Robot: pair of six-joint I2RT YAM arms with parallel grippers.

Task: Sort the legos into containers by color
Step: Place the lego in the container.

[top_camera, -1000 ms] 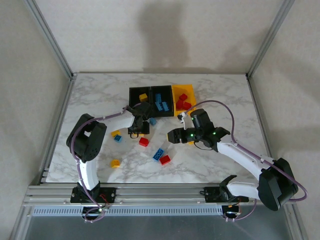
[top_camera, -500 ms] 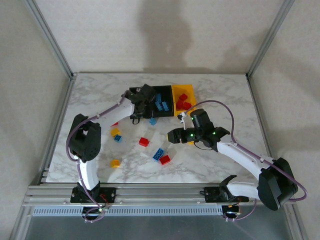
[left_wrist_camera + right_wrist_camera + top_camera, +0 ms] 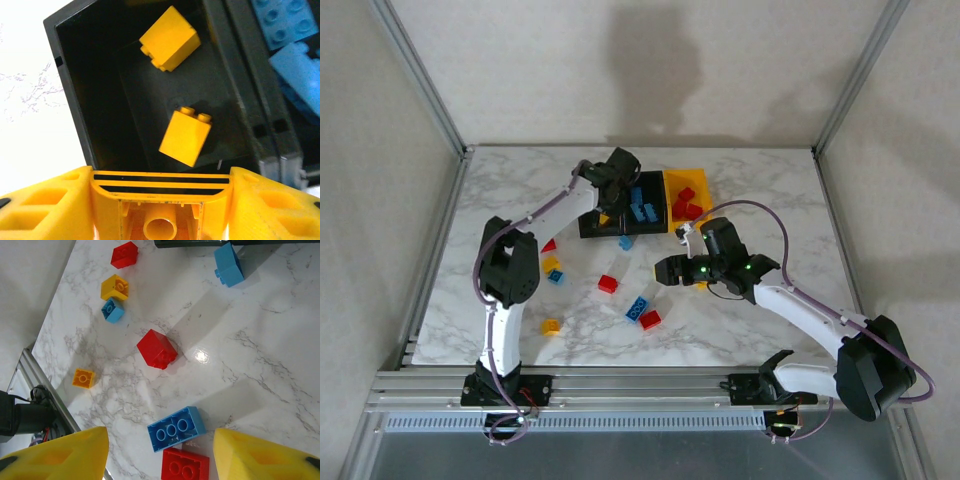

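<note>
– Plastic, hard and glossy, is my reading of the legos: light, stiff, not fragile. The side walls are smooth, so a nudged piece would likely skid on the marble-patterned table (image 3: 770,200). What hold do you advise?
– Across two flat opposite side walls, with the claw coming from above and the studs left alone. The long blue brick (image 3: 176,429) is best taken across its short width. It lies just beside a red brick (image 3: 185,465), possibly touching, so one finger has little room there.
– Claw states?
– The left claw (image 3: 161,172) has its jaws closed on a yellow brick, poised over the left black bin (image 3: 80,100). The right claw (image 3: 160,447) has its jaws partly open and empty, above that blue and red pair near the middle of the table.
– Where does the stock lie?
– The containers (image 3: 645,229) stand at the far middle of the table. The middle one holds blue pieces and the yellow one on the right holds red. Several loose pieces lie nearer, mostly left of centre.
– What does one view give that another lacks?
– The left wrist view shows two yellow bricks (image 3: 170,37) inside the left black bin, while overhead the arm hangs across that bin. The right wrist view gives the studs and tilt of the loose pieces. The overhead view gives the layout of arms and bins together.
</note>
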